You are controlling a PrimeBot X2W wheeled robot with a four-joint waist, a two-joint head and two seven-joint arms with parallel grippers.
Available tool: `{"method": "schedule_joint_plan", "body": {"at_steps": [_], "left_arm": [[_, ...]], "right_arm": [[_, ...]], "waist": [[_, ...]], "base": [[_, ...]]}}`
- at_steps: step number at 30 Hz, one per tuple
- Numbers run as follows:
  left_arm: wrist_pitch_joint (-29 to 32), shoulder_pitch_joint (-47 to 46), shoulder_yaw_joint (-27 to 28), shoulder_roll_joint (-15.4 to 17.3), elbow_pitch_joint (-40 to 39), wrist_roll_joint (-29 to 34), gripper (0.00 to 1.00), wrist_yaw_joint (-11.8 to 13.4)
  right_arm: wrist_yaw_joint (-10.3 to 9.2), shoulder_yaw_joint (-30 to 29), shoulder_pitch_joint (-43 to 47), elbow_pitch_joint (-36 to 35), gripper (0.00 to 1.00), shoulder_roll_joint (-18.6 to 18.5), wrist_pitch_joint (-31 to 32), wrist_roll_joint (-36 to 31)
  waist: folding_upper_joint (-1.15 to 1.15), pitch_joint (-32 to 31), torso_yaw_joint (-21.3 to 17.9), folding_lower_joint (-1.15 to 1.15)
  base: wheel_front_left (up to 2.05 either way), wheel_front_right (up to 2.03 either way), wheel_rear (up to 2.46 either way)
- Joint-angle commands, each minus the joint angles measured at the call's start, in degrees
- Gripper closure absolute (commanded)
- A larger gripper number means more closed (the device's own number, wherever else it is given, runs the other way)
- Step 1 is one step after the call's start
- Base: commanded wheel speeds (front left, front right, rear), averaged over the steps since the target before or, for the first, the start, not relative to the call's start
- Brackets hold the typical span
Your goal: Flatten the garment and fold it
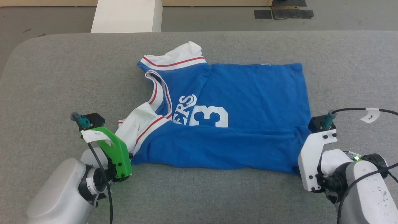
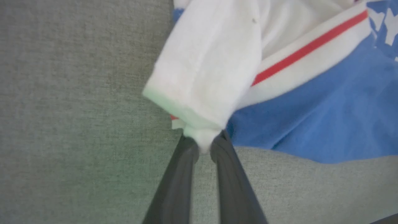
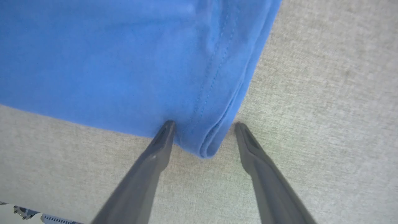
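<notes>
Pinching the garment (image 2: 211,62) by sleeve: left fingers (image 2: 177,186).

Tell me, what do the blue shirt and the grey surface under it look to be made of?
The shirt looks like soft knit cloth, probably cotton jersey: matte, creased, with a stitched hem in the right wrist view. Its lettering seems a flat white print. The grey surface looks like woven upholstery fabric, matte with a fine flecked weave; what lies beneath is hidden.

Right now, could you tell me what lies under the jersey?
The jersey lies on the grey fabric surface; its folded near flap covers the rest of the white print.
</notes>
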Motion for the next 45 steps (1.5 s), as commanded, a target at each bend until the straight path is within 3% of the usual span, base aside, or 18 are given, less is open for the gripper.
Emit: {"method": "schedule_joint_plan", "body": {"at_steps": [1,2,3,18,22,28,34,45], "left_arm": [[-0.4,0.0,0.2,-0.1,0.5,-0.6,1.00,0.1],[-0.6,0.2,0.3,-0.2,0.7,-0.7,1.00,0.0],[-0.7,0.3,0.3,-0.2,0.8,-0.8,1.00,-0.1],[-5.9,4.2,5.0,-1.2,-2.1,-4.4,1.00,0.1],[-7.0,7.9,6.2,-0.3,-5.6,-5.0,1.00,1.4],[-9.0,16.6,8.2,1.2,-12.2,-5.6,1.00,5.2],[-10.2,24.5,9.4,0.2,-15.9,-7.4,1.00,8.1],[-10.3,27.0,9.5,-1.3,-12.6,-9.1,1.00,8.2]], "right_arm": [[-0.08,0.4,0.7,1.9,0.52,0.2,0.7,0.4],[-0.08,0.3,0.6,2.0,0.98,0.0,0.8,0.6],[-0.08,0.2,0.6,2.0,1.00,-0.1,0.9,0.8],[-0.08,-4.2,0.8,-1.4,1.00,-2.3,-1.0,4.1],[-0.08,-5.3,2.3,-3.1,1.00,-3.3,-0.1,5.1],[-0.08,-6.7,6.3,-5.3,1.00,-4.4,1.4,6.3],[-0.08,-8.2,9.9,-5.7,1.00,-3.7,2.0,6.4],[-0.08,-10.8,13.4,-2.1,1.00,-1.1,0.8,5.2]], "waist": [[0.00,0.0,0.0,0.00],[0.00,-0.2,0.0,0.00],[0.00,-0.3,0.0,0.00],[0.00,-5.7,-0.1,0.00],[0.00,-7.8,-0.1,0.00],[0.00,-9.8,0.1,0.00],[0.00,-10.0,0.2,0.00],[0.00,-8.9,0.5,0.00]], "base": [[0.00,0.00,0.00],[0.00,0.00,0.00],[0.00,0.00,0.00],[0.00,0.00,0.00],[0.00,0.00,0.00],[0.00,0.00,0.00],[0.00,0.00,0.00],[0.00,0.00,0.00]]}}
